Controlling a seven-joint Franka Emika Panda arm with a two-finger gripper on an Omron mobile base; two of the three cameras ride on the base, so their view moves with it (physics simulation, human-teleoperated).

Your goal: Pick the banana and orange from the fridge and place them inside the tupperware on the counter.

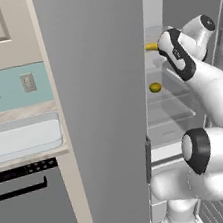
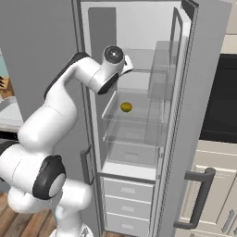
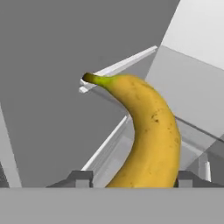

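Banana (image 3: 151,135) lies between the two fingertips (image 3: 78,178) of the tool (image 3: 133,181) in the hand view, up at the fridge (image 2: 139,28) shelves; whether the pads already press it I cannot tell, though they flank it closely. The step in hand is either taking hold of the banana or carrying it out of the fridge, and doing it well means keeping it firmly pinched once it is gripped. Orange (image 2: 126,107) waits on the clear shelf below. For the way out, the shelf's front edge and the open grey door (image 1: 103,109) hem the arm in, so a straight pull back seems safest. Tupperware (image 1: 24,139) sits on the tabletop (image 1: 13,114) left of the door, past its edge.
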